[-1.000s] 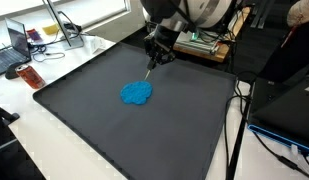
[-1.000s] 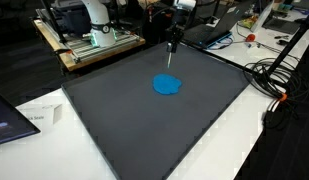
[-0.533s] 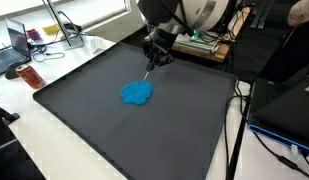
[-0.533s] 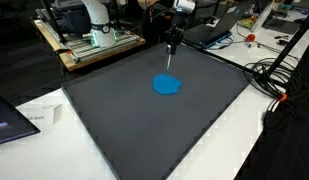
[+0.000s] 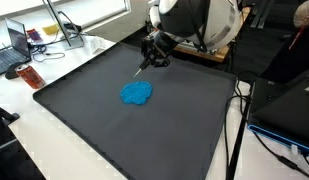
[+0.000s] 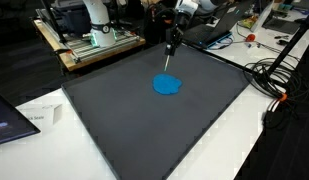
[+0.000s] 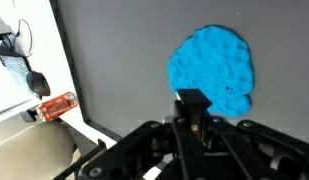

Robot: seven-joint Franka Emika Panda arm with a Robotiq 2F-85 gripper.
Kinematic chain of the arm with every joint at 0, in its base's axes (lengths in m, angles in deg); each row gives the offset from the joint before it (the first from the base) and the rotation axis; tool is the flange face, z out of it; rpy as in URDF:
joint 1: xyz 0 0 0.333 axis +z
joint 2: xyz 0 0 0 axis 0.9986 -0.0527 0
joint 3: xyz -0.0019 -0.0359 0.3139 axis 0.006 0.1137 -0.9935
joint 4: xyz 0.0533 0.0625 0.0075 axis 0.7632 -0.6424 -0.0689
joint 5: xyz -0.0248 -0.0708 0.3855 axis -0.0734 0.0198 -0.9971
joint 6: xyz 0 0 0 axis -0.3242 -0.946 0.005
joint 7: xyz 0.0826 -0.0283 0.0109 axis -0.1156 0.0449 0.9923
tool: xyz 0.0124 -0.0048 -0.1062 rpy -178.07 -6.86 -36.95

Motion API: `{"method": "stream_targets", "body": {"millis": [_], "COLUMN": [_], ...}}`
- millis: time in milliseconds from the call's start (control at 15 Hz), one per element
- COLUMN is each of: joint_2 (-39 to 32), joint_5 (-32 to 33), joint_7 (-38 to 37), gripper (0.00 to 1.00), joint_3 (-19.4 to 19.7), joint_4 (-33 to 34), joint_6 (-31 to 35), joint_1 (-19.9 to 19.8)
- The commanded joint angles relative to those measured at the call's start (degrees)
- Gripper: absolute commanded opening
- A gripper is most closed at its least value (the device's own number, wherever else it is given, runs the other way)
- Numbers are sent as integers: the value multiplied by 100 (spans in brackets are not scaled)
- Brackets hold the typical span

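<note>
**Tilted end effector drew its rod back from the blue lump**

Since the earlier frame, we saw the end effector (image 5: 151, 56) lean over and carry its thin rod (image 5: 143, 66) a little away from the blue lump (image 5: 137, 93). The lump lay near the middle of the dark mat (image 5: 94, 130) on the bench (image 6: 244, 140). The jaws were clamped together on the rod's upper end, and its tip hung clear of the lump. We judged the rod light and stiff, best held high. The lump's dimpled face in the wrist view suggested soft putty, though we could not be sure; a pinch at its edge would likely deform it.
</note>
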Motion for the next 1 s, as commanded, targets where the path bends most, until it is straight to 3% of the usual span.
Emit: {"method": "stream_targets", "body": {"millis": [0, 67, 133, 533, 933], "joint_2": [-503, -529, -646, -851, -1130], "joint_5": [-275, -74, -255, -184, -184], "joint_7": [217, 118, 300, 379, 332], "gripper": [3, 3, 3, 3, 3], "joint_3": [913, 790, 1008, 868, 1019], "joint_4": [458, 433, 597, 876, 956], "joint_6": [174, 177, 177, 177, 177], "joint_1": [788, 738, 911, 790, 864]}}
